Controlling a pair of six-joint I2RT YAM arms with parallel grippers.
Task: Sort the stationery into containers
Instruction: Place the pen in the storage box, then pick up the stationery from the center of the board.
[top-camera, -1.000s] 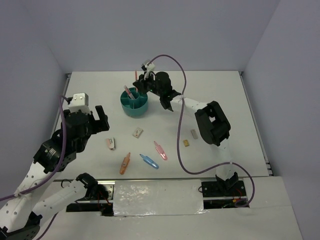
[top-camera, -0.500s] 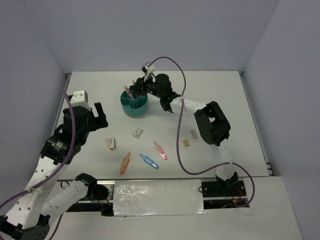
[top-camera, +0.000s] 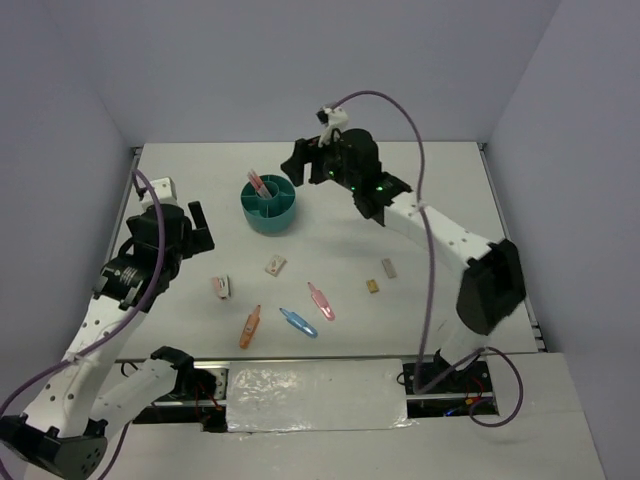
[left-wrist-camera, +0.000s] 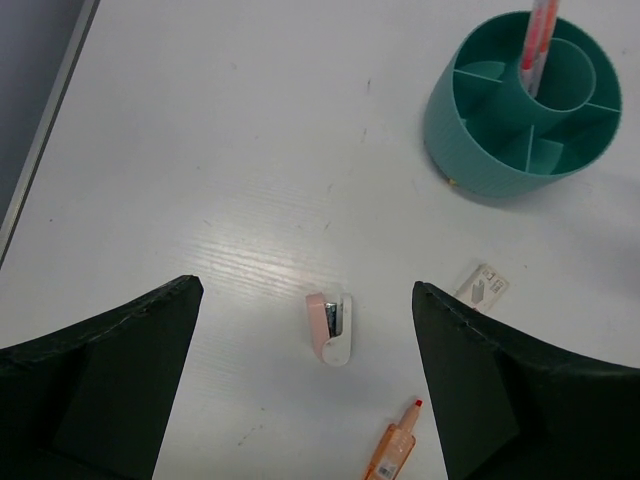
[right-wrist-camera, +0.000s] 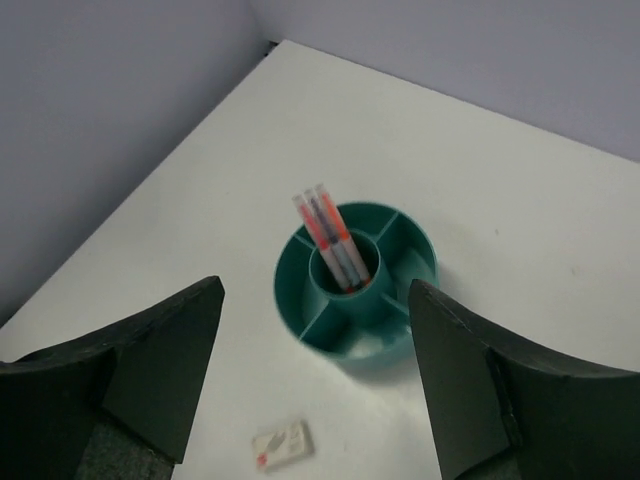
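The right tool (right-wrist-camera: 315, 288) hangs wide open and empty above the teal cup (right-wrist-camera: 372, 352), where thin pens (right-wrist-camera: 330, 238) stand upright because the narrow central tube keeps them from falling. The left tool (left-wrist-camera: 306, 286), also wide open and holding nothing, looks down on a small pink and white piece (left-wrist-camera: 331, 328) on the table (left-wrist-camera: 200, 150), well apart from the cup. I judge it is lined up to take this piece.
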